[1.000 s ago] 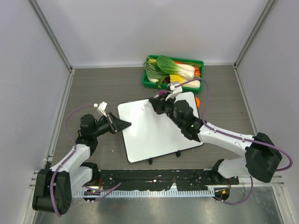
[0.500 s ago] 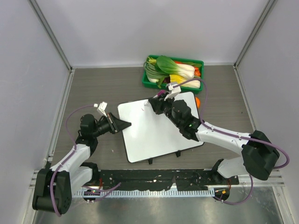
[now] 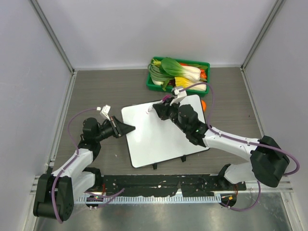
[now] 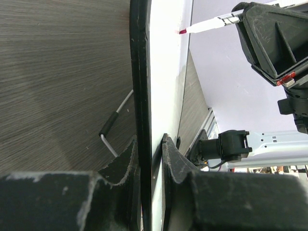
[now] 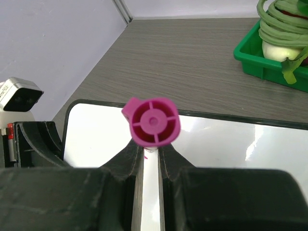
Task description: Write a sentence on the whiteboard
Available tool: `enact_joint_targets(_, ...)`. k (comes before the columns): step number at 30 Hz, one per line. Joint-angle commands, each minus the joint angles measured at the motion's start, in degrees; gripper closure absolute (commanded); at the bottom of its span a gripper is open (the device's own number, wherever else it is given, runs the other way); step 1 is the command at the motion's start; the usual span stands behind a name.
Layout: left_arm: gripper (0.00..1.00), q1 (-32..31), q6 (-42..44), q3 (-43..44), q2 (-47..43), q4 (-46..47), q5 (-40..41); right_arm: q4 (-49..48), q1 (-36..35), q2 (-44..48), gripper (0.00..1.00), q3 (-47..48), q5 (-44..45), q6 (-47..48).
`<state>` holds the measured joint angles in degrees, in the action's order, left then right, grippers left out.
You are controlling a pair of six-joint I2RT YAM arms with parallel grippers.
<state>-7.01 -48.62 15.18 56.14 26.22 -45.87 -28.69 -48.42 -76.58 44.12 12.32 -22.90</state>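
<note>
Over the last second the right gripper (image 3: 156,109) has been shifted a little leftward along the far edge of the whiteboard (image 3: 161,139), while the left arm has been kept where it was. This is judged to be a writing stroke under way, with the line only begun. Of the sentence (image 5: 146,156) only a small pink stroke is seen beside the barrel, and no readable word is shown. The marker (image 5: 153,121) is clamped between the closed right jaws, its pink end cap turned to the wrist camera and its tip set against the board near the far left corner. The board is propped up slightly askew in the middle of the desk (image 3: 106,86), just near of the green tray (image 3: 150,83) of vegetables at the far edge. The right arm is stretched diagonally from the near right corner of the desk across the board, wrist about level. The left arm is folded at the near left, and the board's left edge is pinched in the left gripper (image 4: 149,144), one finger on each face.
</note>
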Motion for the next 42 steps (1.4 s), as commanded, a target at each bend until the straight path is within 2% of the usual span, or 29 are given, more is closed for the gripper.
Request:
enact_joint_targets(1,1.0,0.06,11.09,-0.94,0.99,-4.95,8.95,-0.05,-0.27,2.48,0.99,-1.14,-0.54,-0.92)
enact_joint_targets(38,1.0,-0.2,11.44,-0.85,0.64,-5.3,9.48,3.99,-0.36,8.72,0.99,-5.36,-7.66,-4.88)
enact_joint_targets(42,1.0,-0.2,11.44,-0.77,0.9,-5.39,9.48,0.74,-0.36,10.92,1.0,-5.18,-8.71,-6.46)
